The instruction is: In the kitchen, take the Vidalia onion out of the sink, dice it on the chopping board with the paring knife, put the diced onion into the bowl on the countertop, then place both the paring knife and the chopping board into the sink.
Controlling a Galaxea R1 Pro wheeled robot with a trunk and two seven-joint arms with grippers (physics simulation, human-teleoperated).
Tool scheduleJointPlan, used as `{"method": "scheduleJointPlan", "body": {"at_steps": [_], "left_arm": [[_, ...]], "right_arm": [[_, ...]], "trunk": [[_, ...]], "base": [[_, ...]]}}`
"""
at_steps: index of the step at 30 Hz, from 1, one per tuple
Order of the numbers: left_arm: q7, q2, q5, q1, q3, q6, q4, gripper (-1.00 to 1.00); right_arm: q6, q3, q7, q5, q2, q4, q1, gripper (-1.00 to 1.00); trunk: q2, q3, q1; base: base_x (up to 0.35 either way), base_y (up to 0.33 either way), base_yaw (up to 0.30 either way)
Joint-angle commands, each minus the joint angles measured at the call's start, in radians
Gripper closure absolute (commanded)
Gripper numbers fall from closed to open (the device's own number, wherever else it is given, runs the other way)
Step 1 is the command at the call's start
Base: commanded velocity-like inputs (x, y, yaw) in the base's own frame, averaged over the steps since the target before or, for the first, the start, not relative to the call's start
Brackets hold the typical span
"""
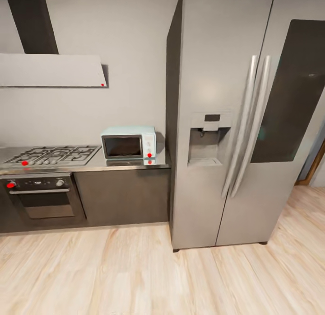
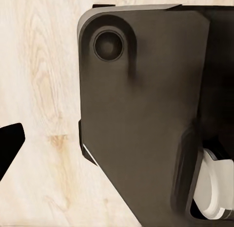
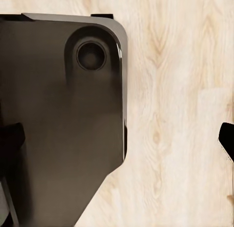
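I face a kitchen wall with dark cabinets and a stretch of grey countertop [image 1: 90, 164] at the left of the head view. The Vidalia onion, sink, chopping board, paring knife and bowl are out of view. In the left wrist view my left gripper [image 2: 117, 144] hangs over the robot's dark base [image 2: 141, 114] and the wood floor, with one black fingertip [image 2: 9, 144] at the picture's edge. My right gripper [image 3: 119, 139] also hangs over the base, its fingertips [image 3: 227, 136] far apart. Both grippers are open and hold nothing.
A tall steel fridge [image 1: 225, 125] stands ahead on the right. A pale blue microwave [image 1: 128, 143] sits on the counter beside it, and a gas hob [image 1: 52, 155] lies over an oven [image 1: 40, 195] at the left. Light wood floor [image 1: 135, 274] spreads in front.
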Motion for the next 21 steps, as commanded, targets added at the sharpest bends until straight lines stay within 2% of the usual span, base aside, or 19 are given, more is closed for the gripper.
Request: {"method": "scheduleJointPlan", "body": {"at_steps": [1, 21], "left_arm": [[0.000, 0.000, 0.002, 0.000, 0.000, -0.002, 0.000, -1.00], [0.000, 0.000, 0.002, 0.000, 0.000, -0.002, 0.000, -1.00]], "right_arm": [[-0.003, 0.000, 0.000, -0.001, 0.000, 0.001, -0.001, -1.00], [-0.003, 0.000, 0.000, -0.001, 0.000, 0.001, -0.001, -1.00]], "trunk": [[0.006, 0.002, -0.004], [0.146, 0.065, -0.080]], "base": [[0.000, 0.000, 0.295], [0.000, 0.000, 0.295]]}}
